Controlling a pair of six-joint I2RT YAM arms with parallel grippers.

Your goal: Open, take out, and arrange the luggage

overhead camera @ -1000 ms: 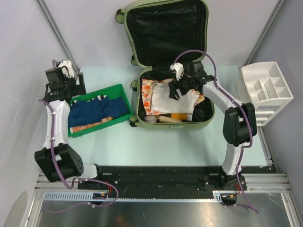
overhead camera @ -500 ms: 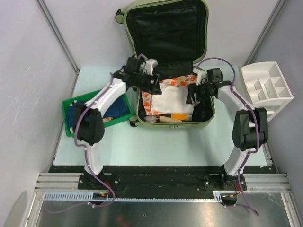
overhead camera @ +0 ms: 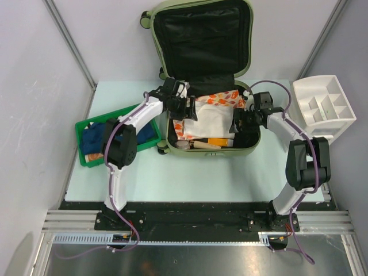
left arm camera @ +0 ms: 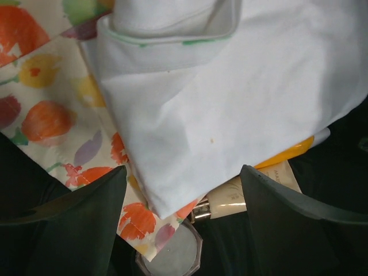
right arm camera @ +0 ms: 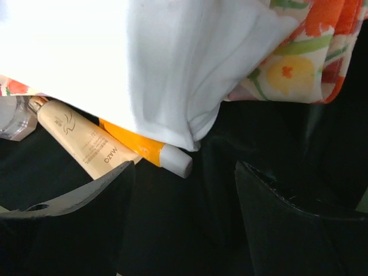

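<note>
The luggage [overhead camera: 230, 152] lies open on the table, its lid standing up at the back and its black lining showing. Inside are a white cloth [overhead camera: 213, 118] on a floral cloth [overhead camera: 218, 99], plus tubes along the front. My left gripper [overhead camera: 187, 110] hovers open over the left side; in the left wrist view this gripper [left arm camera: 183, 184] stands above the corner of the white cloth [left arm camera: 230, 103], a clear jar [left arm camera: 172, 253] and a beige tube [left arm camera: 241, 192]. My right gripper [overhead camera: 236, 122] is open over the right side, and in the right wrist view it [right arm camera: 184, 178] is just below an orange tube [right arm camera: 144, 146].
A green tray [overhead camera: 86, 158] with a blue cloth [overhead camera: 95, 137] sits left of the luggage. At the right table edge stands a white compartmented organizer [overhead camera: 322, 109]. Grey walls and metal posts close in both sides.
My left arm swung from the green tray over to the suitcase's left side. My right gripper moved from the middle of the clothes to the right inner side. Both jaws narrowed slightly.
</note>
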